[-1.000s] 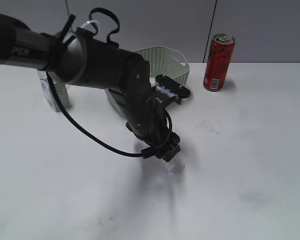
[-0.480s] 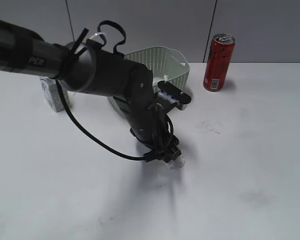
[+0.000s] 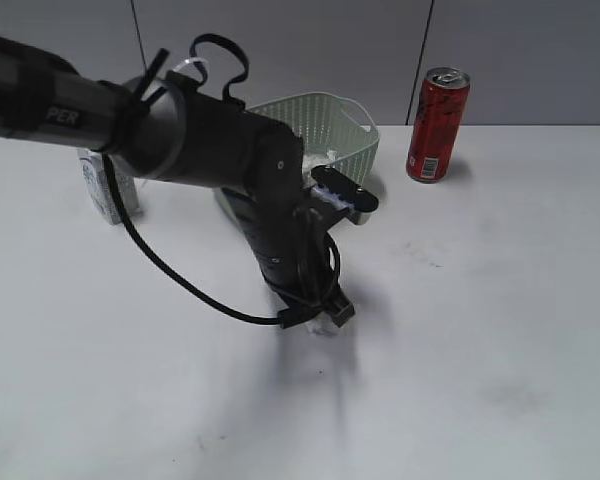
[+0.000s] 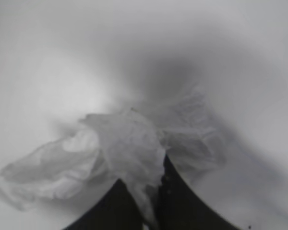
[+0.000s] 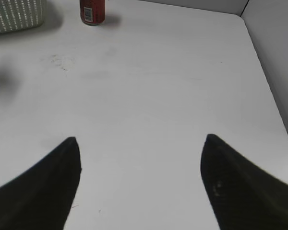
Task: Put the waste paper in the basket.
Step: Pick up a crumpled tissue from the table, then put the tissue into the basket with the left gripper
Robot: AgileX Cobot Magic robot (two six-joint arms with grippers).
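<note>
The left gripper point(image 4: 151, 191) has its jaws pressed nearly together on a fold of the paper point(image 4: 120, 148); the wrist view shows the two dark fingers meeting with a thin strip of crumpled white tissue pinched between them, the rest of the wad spreading out ahead and to the left. In the exterior view the same gripper point(image 3: 325, 312) points steeply down at the counter point(image 3: 480, 300), and only a small pale scrap of the paper point(image 3: 327, 327) shows under the fingertips. Whether the wad rests on the counter or hangs just clear of it cannot be told.

Behind the arm stands the basket point(image 3: 345, 125), pale green and perforated, near the grasp point and partly hidden by the arm. A red can point(image 3: 438, 124) stands to the right of it, and a small box point(image 3: 100, 190) sits at the far left, behind the arm.

The right gripper point(image 5: 139, 182) hovers over bare counter with its jaws spread wide, holding nothing, well apart from the work.

The step in hand looks like the grasp itself, just closed. The next move calls for a lift high enough to clear the basket rim, a short carry back toward it, and a release over the opening. The pinch holds only a thin fold, so the wad could slip.
</note>
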